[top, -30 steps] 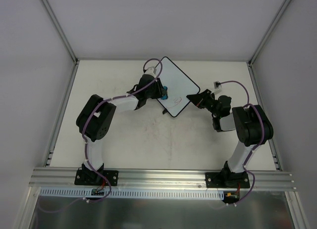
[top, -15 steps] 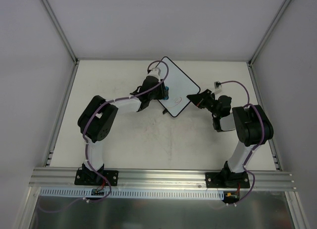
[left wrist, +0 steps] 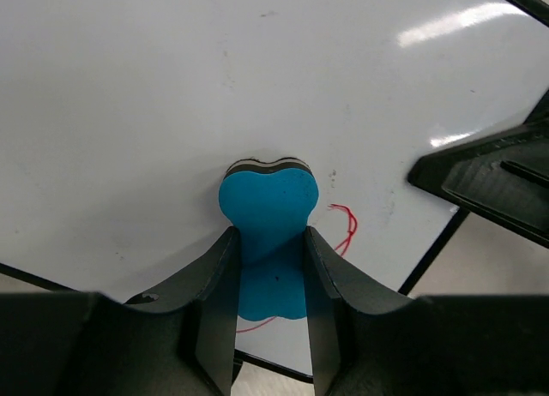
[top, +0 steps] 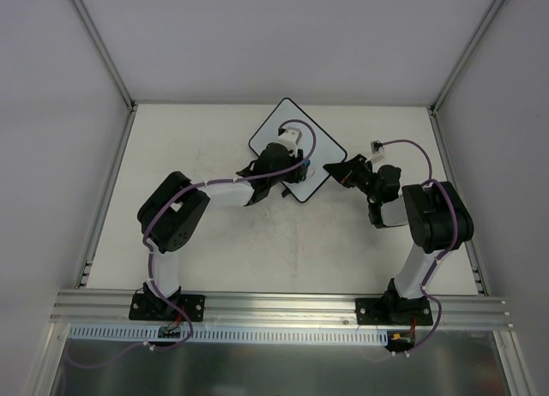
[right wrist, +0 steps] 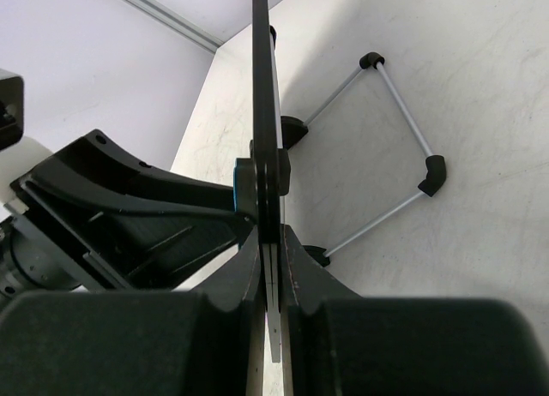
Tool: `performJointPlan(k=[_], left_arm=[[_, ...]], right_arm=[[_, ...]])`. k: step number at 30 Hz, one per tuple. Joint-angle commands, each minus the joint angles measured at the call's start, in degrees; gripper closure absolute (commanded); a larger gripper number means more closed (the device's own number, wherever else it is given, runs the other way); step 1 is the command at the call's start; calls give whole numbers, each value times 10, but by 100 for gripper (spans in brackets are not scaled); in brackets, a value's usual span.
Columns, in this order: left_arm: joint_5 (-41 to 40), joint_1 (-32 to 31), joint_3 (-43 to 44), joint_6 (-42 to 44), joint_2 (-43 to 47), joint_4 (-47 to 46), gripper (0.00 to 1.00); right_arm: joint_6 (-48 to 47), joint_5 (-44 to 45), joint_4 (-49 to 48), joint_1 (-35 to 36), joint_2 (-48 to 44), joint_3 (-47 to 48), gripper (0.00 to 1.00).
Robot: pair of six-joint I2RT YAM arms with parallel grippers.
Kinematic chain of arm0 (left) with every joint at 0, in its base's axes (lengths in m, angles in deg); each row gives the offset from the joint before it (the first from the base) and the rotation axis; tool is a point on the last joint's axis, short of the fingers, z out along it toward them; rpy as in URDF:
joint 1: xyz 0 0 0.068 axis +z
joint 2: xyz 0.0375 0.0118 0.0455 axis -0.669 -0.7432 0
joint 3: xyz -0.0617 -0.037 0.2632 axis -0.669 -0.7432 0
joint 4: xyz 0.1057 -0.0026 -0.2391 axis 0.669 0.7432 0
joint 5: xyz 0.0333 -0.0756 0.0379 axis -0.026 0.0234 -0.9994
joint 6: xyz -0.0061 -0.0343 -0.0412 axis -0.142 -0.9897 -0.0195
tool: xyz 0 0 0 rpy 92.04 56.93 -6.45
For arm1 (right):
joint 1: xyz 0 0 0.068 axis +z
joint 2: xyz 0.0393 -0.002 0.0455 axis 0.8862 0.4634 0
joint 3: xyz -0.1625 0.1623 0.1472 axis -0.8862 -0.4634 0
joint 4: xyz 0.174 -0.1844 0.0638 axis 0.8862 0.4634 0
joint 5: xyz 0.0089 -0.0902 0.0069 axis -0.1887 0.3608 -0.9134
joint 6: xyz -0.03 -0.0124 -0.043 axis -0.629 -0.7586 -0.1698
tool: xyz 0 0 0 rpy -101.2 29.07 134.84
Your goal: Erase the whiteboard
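Two arms reach toward the far middle of the pale table [top: 214, 242]. Top view: small white rectangular whiteboard with thin black rim [top: 276, 129] sits there, turned corner-on like a diamond. The left gripper [top: 302, 162] is over the board's near-right part. The right gripper [top: 329, 171] meets the whiteboard at its right near edge.

Left wrist view: both fingers [left wrist: 225, 285] pinch a blue foam eraser block with a dark underlayer [left wrist: 268, 209], its far end pressed on the white face. Thin red pen marks [left wrist: 345, 226] lie just right of the eraser and run under it toward the near rim. Black finger of the right gripper shows at the right edge.

Right wrist view: whiteboard seen edge-on, clamped between the two pressed-together fingers. Thin silver wire frame with black corner pieces [right wrist: 396, 113] stands off the board's right side, over the table.
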State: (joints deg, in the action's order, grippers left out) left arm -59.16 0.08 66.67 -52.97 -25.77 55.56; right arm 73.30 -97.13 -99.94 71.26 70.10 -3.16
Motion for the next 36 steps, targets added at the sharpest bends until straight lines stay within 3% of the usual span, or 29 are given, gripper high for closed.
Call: performJointPlan(k=[1, 7, 13, 36], left_arm=[[55, -40, -15, 39, 1, 12, 100], [-2, -91, 6, 97, -2, 39, 100], [-21, -96, 1, 89, 2, 46, 100], [1, -20, -31, -82, -19, 83, 100]], right_arm=[[14, -8, -79, 8, -8, 21, 100], [13, -8, -79, 8, -8, 22, 100], [14, -9, -79, 8, -9, 21, 100], [10, -7, -79, 7, -12, 23, 100]])
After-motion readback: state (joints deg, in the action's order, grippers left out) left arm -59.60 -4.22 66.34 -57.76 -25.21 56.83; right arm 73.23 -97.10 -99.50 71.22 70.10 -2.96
